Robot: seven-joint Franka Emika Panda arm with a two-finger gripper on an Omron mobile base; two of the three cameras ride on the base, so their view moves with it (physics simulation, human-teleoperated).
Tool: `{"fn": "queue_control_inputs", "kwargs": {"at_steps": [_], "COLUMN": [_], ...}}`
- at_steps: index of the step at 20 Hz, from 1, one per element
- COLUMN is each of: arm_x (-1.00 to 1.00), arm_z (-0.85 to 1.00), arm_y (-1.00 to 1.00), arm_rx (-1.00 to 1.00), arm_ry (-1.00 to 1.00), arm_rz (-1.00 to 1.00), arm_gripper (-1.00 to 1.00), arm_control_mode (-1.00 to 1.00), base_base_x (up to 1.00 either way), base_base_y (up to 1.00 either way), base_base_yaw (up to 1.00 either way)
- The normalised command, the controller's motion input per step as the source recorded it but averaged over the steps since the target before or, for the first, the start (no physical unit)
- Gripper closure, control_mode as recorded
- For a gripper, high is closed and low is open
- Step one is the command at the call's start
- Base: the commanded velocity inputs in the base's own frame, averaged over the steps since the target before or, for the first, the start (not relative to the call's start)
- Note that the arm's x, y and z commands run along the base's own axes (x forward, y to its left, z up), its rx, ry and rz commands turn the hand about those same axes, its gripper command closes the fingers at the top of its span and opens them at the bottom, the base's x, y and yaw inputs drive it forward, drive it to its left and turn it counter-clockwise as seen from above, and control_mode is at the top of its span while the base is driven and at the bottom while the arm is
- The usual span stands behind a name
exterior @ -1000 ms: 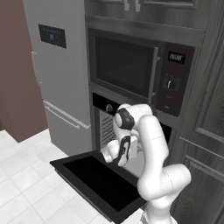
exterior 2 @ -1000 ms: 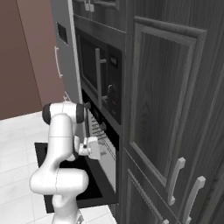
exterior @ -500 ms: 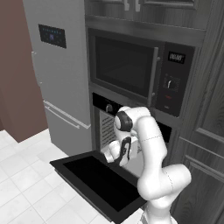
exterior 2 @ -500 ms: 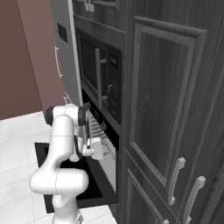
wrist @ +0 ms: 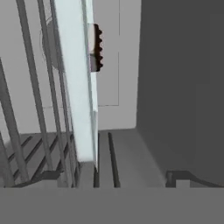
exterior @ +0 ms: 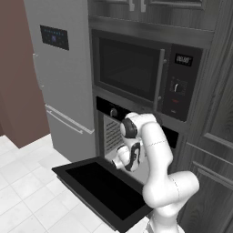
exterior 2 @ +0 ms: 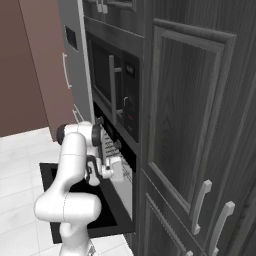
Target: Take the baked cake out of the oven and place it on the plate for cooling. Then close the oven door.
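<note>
We reach into the one oven [exterior: 113, 136], its door [exterior: 100, 189] dropped flat in front of the cabinet, with our end effector [exterior: 122, 160] at the mouth of the cavity and our arm bent above the glass panel. In the hand view the end effector [wrist: 136, 177] shows its two tips set wide apart with nothing between them. One cake [wrist: 96, 47], a small dark reddish-brown chunk with a jagged edge, sits deep inside against the pale back wall, partway along the tray or rack edge [wrist: 78, 87] that runs across in front of the hand; wire rack bars [wrist: 30, 109] stand beside it. We judge the cake light, crumbly and easily crushed, so a gentle pinch across its two flat sides looks safest. We count one microwave [exterior: 136, 73] above and one fridge [exterior: 59, 82] beside the oven.
</note>
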Motion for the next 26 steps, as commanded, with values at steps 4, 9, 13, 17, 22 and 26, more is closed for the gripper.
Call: {"fn": "queue_control_inputs", "kwargs": {"at_steps": [4, 9, 13, 17, 22, 26], "arm_x": [0.33, 0.30, 0.27, 0.16, 0.01, -0.10], "arm_z": [-0.23, -0.20, -0.16, -0.06, -0.09, -0.27], "arm_y": [-0.21, -0.15, -0.01, 0.01, 0.09, 0.19], "arm_rx": [0.00, 0.00, 0.00, 0.00, 0.00, 0.00], "arm_ry": [0.07, 0.09, 0.12, 0.17, 0.20, 0.21], "arm_rz": [0.10, 0.10, 0.07, 0.05, 0.05, 0.05], "arm_gripper": [-1.00, -1.00, -1.00, 1.00, 1.00, 1.00], "arm_control_mode": [-1.00, -1.00, -1.00, -1.00, -1.00, -1.00], "base_base_x": [0.00, 0.00, 0.00, 0.00, 0.00, 0.00], "base_base_y": [0.00, 0.00, 0.00, 0.00, 0.00, 0.00], "base_base_yaw": [0.00, 0.00, 0.00, 0.00, 0.00, 0.00]}}
